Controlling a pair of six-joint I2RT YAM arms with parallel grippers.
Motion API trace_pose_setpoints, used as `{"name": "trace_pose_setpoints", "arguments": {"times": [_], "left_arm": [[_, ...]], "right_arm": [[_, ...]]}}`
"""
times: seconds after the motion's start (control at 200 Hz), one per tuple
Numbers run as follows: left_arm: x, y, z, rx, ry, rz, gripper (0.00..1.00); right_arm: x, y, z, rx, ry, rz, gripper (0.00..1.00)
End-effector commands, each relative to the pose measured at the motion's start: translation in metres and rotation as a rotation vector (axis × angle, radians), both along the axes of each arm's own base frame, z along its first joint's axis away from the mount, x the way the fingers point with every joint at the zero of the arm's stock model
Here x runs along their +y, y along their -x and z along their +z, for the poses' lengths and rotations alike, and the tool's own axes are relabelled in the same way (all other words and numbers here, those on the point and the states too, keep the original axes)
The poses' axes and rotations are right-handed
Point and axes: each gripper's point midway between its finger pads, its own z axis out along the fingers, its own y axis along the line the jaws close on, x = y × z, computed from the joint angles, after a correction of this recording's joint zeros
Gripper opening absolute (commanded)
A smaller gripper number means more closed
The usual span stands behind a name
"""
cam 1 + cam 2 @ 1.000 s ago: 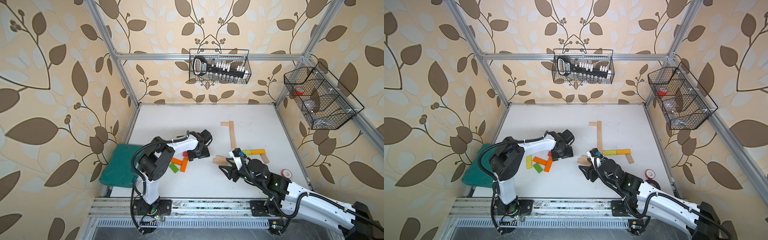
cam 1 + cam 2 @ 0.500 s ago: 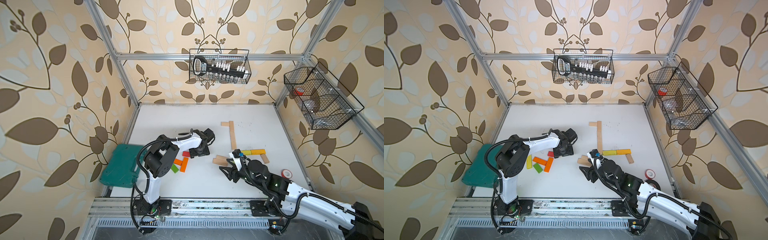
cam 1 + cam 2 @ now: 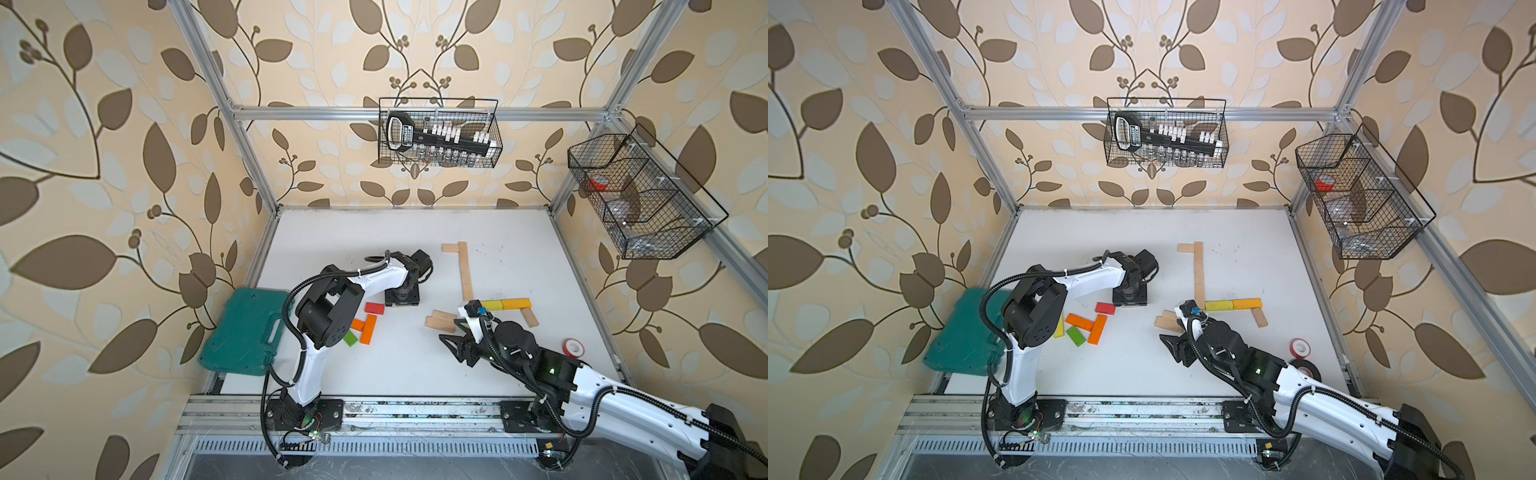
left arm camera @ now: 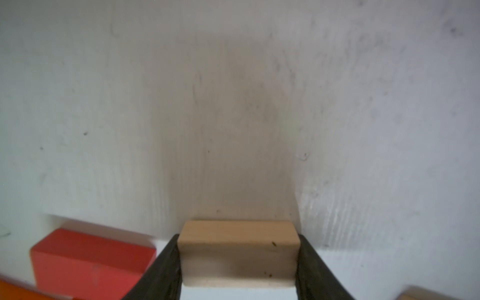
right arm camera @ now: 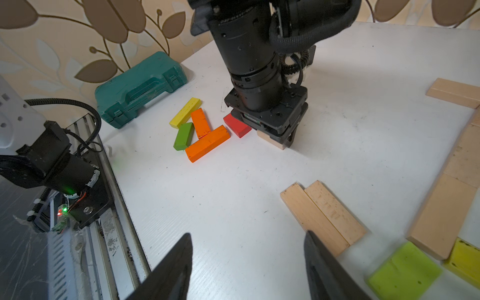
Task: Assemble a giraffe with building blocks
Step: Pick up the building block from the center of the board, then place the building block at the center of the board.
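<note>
Left gripper (image 4: pixel 238 240) pinches a short pale wooden block (image 4: pixel 237 262) by both sides on the white table (image 3: pixel 374 249). The spot is mid-frame in both top views, beside a short red block (image 3: pixel 374 308). Best lifted straight up, clear of the red one. Right gripper (image 5: pixel 248 235) gapes wide, empty.

Dark green plastic case (image 3: pixel 245 328) far left on the white desk (image 3: pixel 395 374), painted wooden planks (image 3: pixel 368 328) clustered just right of it, short pale wooden plank (image 4: pixel 239 231) in the left pincer (image 4: pixel 238 242) beside a red wooden plank (image 4: pixel 88 259), two pale wooden planks (image 5: pixel 335 213) paired farther right.
</note>
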Motion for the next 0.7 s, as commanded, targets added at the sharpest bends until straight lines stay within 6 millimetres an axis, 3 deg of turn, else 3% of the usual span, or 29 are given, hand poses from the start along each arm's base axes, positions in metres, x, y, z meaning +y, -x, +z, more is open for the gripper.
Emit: {"name": "trace_pose_setpoints", "arguments": {"times": [0.0, 0.125, 0.3, 0.57, 0.585, 0.695], "left_arm": [[0.029, -0.03, 0.015, -0.006, -0.055, -0.045, 0.45], [0.047, -0.066, 0.026, -0.02, -0.073, -0.074, 0.45], [0.055, -0.106, 0.019, -0.031, -0.045, -0.113, 0.46], [0.072, -0.142, 0.009, -0.048, -0.024, -0.112, 0.46], [0.07, -0.15, 0.017, -0.074, -0.015, -0.112, 0.46], [0.077, -0.165, 0.019, -0.091, -0.01, -0.109, 0.47]], "right_arm": [[-0.001, -0.001, -0.002, -0.006, 0.012, -0.011, 0.65], [0.001, -0.003, -0.004, -0.002, 0.02, -0.013, 0.65], [0.004, -0.006, -0.01, 0.012, 0.038, -0.015, 0.65], [0.005, -0.01, -0.013, 0.014, 0.059, -0.027, 0.65], [0.005, -0.01, -0.013, 0.016, 0.059, -0.027, 0.65], [0.005, -0.011, -0.015, 0.02, 0.064, -0.031, 0.65]]}}
